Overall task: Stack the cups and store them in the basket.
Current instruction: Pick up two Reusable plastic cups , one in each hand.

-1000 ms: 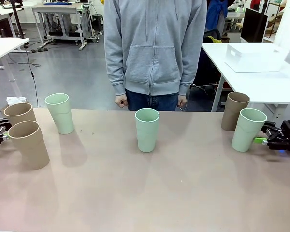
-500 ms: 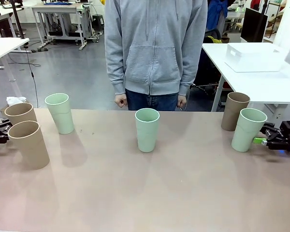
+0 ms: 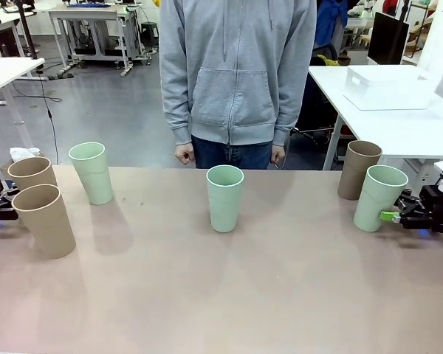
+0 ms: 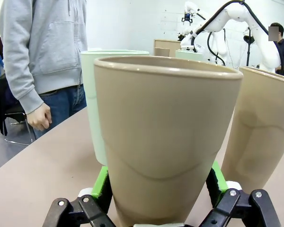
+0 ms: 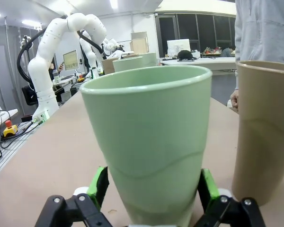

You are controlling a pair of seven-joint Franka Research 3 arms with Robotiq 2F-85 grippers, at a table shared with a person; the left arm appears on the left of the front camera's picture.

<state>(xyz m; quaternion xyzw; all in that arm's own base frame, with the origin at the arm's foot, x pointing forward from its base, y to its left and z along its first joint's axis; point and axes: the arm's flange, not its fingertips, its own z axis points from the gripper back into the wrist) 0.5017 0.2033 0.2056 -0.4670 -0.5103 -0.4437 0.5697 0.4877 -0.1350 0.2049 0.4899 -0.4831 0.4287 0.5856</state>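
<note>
Closer now, ready to grab.
Left gripper (image 4: 159,187) hugs a brown cup (image 4: 165,132), right gripper (image 5: 154,189) a green cup (image 5: 151,142); squeezing? Cannot tell.

Cups (image 3: 225,199) were matte, smooth. Tabletop (image 3: 207,295) had a smooth, dull finish. Basket (image 3: 390,88) was smooth white plastic. Person's hoodie (image 3: 236,66) was grey cloth.

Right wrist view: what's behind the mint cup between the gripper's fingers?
Tan cup behind, to one side; another mint cup farther off. Table directly behind is covered.
</note>
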